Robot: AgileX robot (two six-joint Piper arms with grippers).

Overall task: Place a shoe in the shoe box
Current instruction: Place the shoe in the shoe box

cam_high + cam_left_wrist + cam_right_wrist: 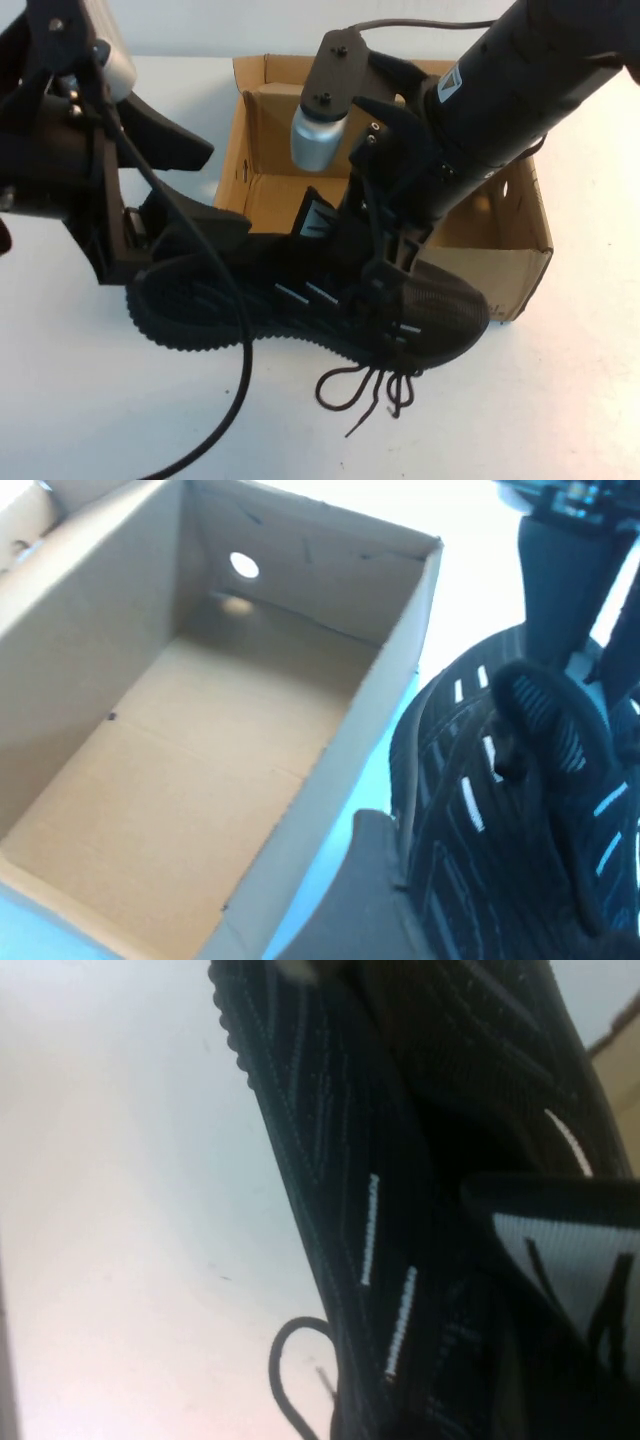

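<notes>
The shoe point(310, 300) is held lengthwise above the white worktop point(560, 400), directly in front of the box's point(500, 245) near wall, toe toward the robot's right, laces point(365, 390) hanging loose over the worktop. The box is open and holds nothing; a round hole shows in one inner wall.

Left end effector point(150, 235) is at the heel end of the shoe; its fingers are spread. Right end effector point(385, 240) is down over the lace area at mid-shoe; its fingers are closed on the shoe.
</notes>
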